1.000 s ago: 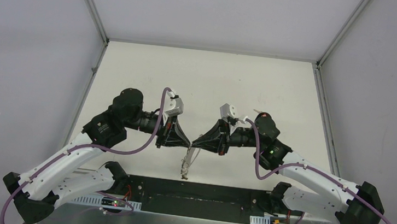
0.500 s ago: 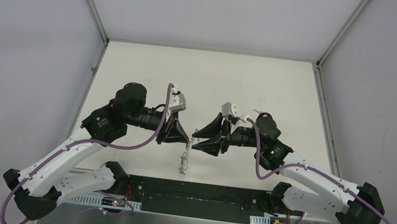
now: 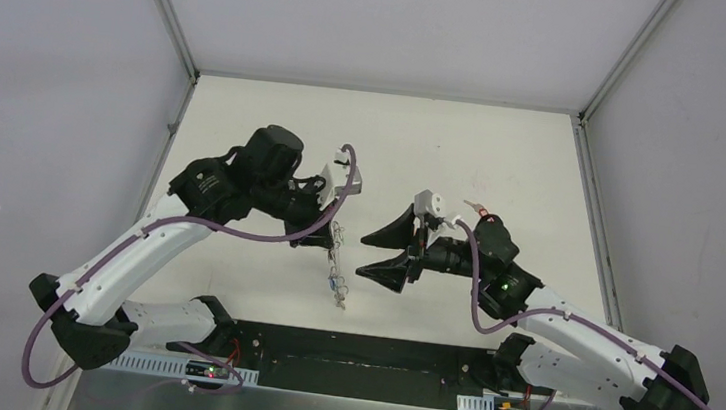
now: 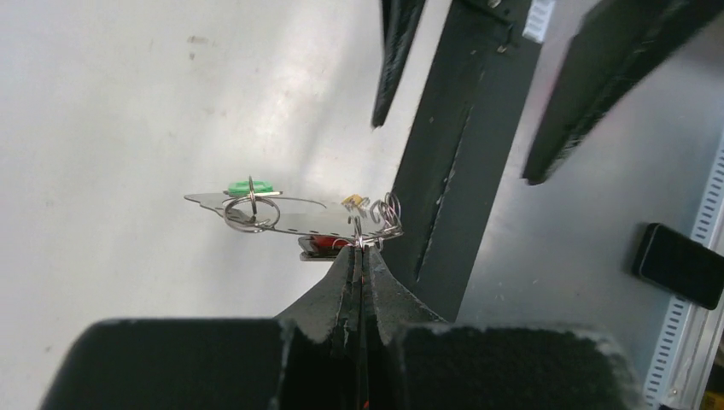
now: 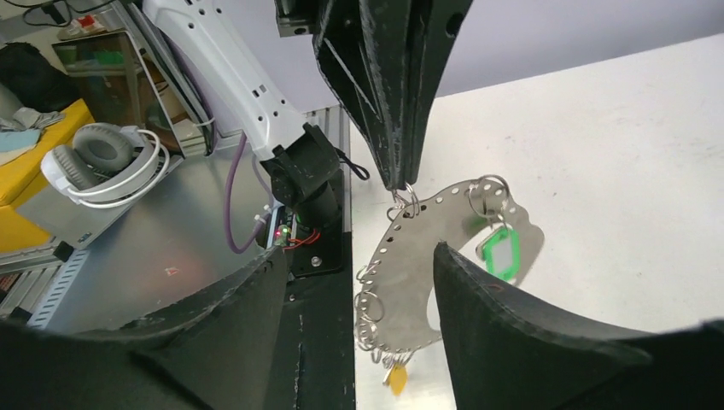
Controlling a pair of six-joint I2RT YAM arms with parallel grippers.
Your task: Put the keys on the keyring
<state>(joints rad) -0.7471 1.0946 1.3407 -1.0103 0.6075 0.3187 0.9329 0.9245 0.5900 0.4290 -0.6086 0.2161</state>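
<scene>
Overhead view: the left hand (image 3: 327,240) sits just left of frame centre, above the desk (image 3: 444,153). Its jaws are pressed fully together on a small wire loop at the upper end of the keyring (image 3: 336,273). The keyring hangs free beneath it, clear of the desk surface.

The right wrist view shows the keyring (image 5: 414,256) as a flat, silvery, curved plate rather than a wire hoop. It has a row of holes along one edge, and several small wire rings are threaded through them.

A green key (image 5: 499,254) tag hangs on a ring at the plate's right side. A small yellow piece (image 5: 395,377) dangles at the lower end. In the left wrist view a red item (image 4: 323,243) sits directly under the plate, next to the fingertips; its nature cannot be determined.

The right hand (image 3: 362,254) is just right of the keyring in the overhead view. Its jaws are spread wide and it grips nothing. Its fingers (image 5: 529,342) stop short of the plate without touching it.

Headphones (image 5: 102,162) lie at the upper left of the right wrist view.
</scene>
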